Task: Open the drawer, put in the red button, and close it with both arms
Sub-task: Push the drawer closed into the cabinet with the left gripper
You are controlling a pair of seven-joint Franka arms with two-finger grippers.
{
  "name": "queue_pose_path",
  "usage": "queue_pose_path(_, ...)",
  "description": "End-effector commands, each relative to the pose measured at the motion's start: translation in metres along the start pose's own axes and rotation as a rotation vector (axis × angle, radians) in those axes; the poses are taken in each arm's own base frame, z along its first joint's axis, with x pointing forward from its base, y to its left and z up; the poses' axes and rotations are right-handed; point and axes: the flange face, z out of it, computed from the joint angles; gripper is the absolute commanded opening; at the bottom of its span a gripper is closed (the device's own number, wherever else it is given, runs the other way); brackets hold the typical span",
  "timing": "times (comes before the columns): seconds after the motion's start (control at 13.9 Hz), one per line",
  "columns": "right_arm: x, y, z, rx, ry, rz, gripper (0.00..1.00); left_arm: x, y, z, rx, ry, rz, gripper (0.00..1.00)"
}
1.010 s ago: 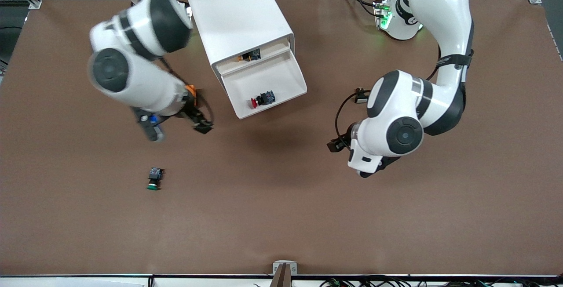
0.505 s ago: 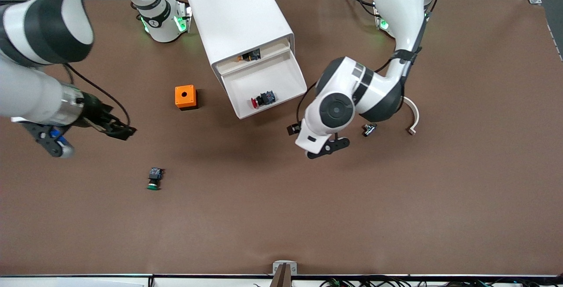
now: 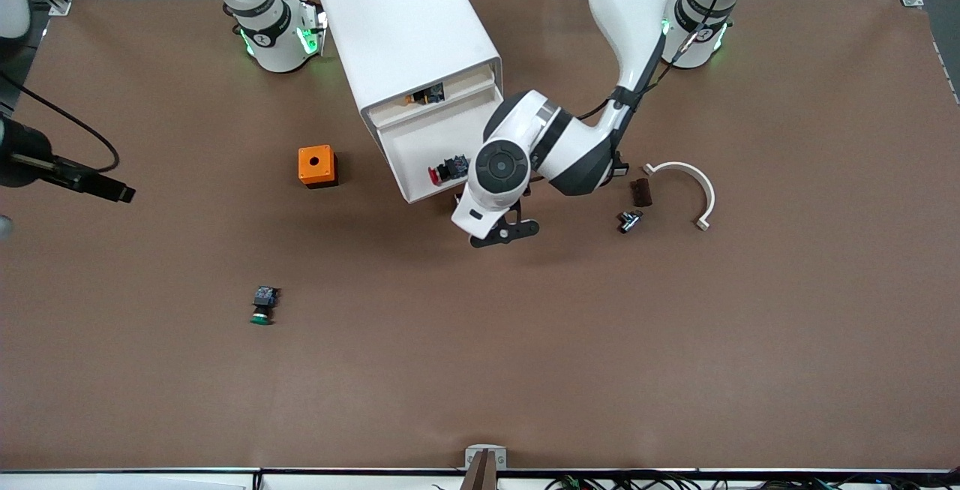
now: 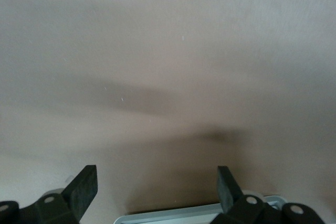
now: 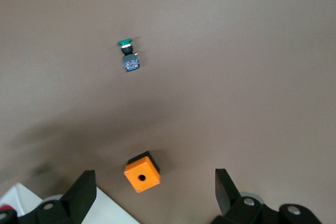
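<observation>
The green-capped button lay alone on the brown table, nearest the front camera and toward the right arm's end. Farther back, the left gripper hung low over the bare tabletop just in front of the open drawer's front panel, its fingers spread wide and holding nothing; the left wrist view caught a pale strip of that front between them. The drawer stood pulled out of the white cabinet, and the red button lay on its side inside it, close to the front wall, cap pointing toward the right arm's end. A small dark part with an orange tip sat in the cabinet's opening above the tray.

With the button apparently delivered, the step in hand looked to be the closing. A clean push would likely want the left gripper squared to the flat front, pressing near its middle so that the tray does not skew, and advancing slowly so that the button does not roll.

The orange box with a round hole sat beside the cabinet; a white curved clip, a brown block and a small metal fitting lay toward the left arm's end. The right gripper, released and empty, was held high over the table at its own arm's end, above the orange box and the drawer's corner, not yet at the drawer.
</observation>
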Motion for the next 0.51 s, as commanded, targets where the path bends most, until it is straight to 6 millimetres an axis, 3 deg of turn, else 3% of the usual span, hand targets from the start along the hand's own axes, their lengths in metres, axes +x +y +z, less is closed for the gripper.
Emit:
queue_pose_path(0.0, -0.022, 0.020, -0.011, -0.004, 0.050, -0.125, 1.00, -0.030, 0.015, 0.002, 0.012, 0.011, -0.018, 1.00)
queue_pose_path(0.22, -0.049, 0.024, 0.005, -0.003, 0.142, -0.162, 1.00, -0.067, 0.033, 0.012, 0.034, 0.005, -0.045, 1.00)
queue_pose_path(0.43, -0.054, 0.026, 0.008, -0.010, 0.159, -0.169, 1.00, -0.104, 0.050, 0.027, 0.047, -0.032, -0.030, 1.00)
